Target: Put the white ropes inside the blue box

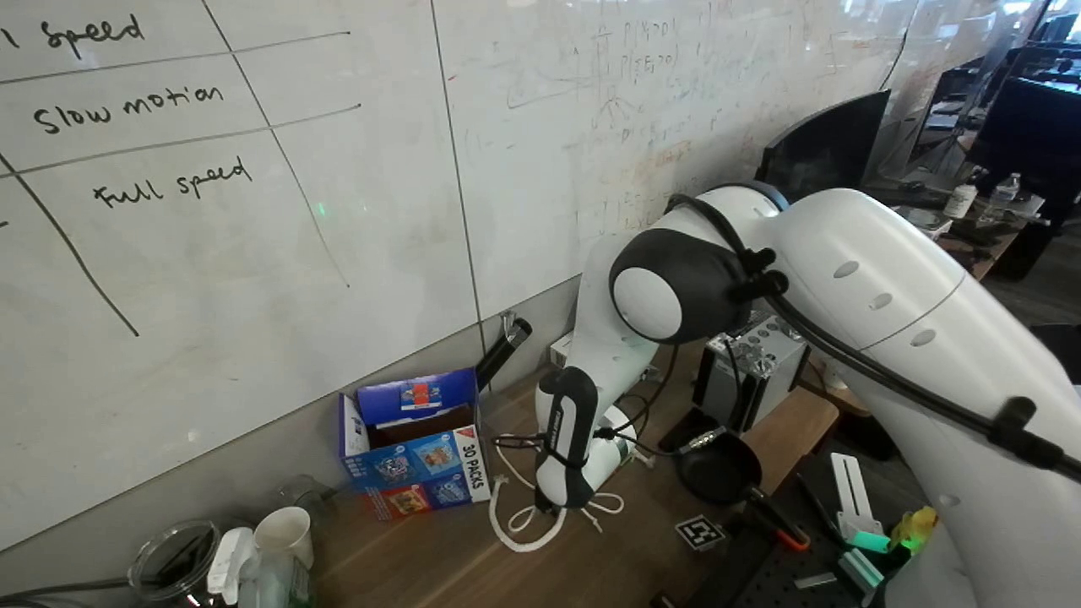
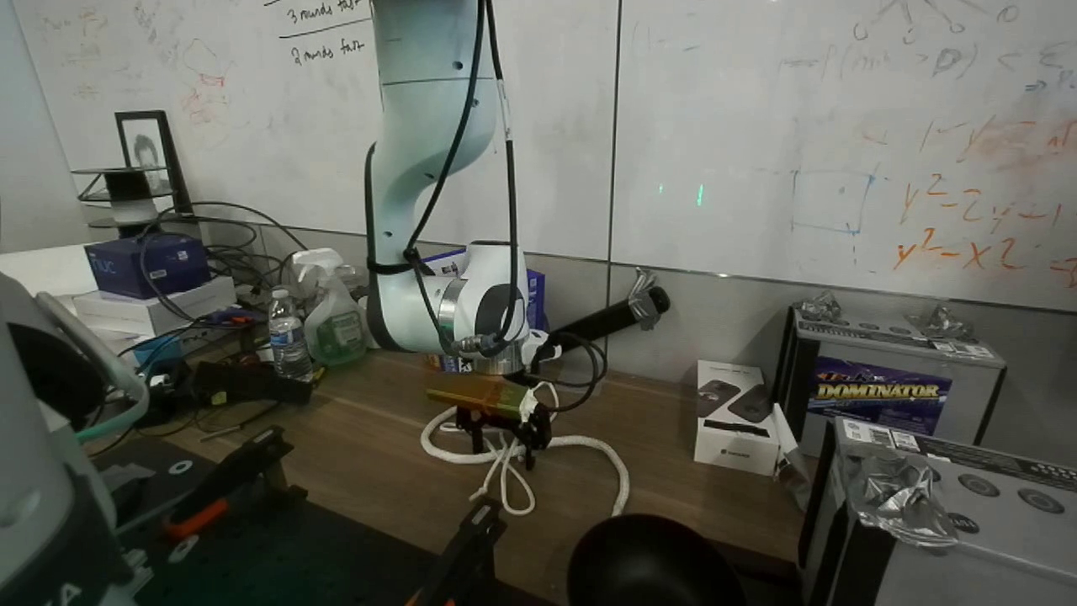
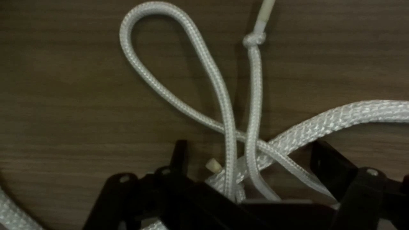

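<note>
Lying partly between parted fingers (image 3: 332, 167) are white ropes (image 3: 251, 142).

My arm (image 1: 895, 279) is smooth and white, with grey oval caps (image 1: 881, 301) and a blue ring (image 1: 772, 195). A thick black collar (image 1: 701, 272) frames a round white disc (image 1: 646, 304). Black cable (image 1: 895, 382) runs along me, pinned by chunky clamps (image 1: 1013, 426). I wear lettering (image 1: 555, 429) too small to read, a silvery band (image 2: 452, 310) and an amber plate (image 2: 480, 396). My pincer (image 3: 250, 143) is black, with jointed links (image 3: 119, 195) and round pale screws (image 3: 372, 172).
</note>
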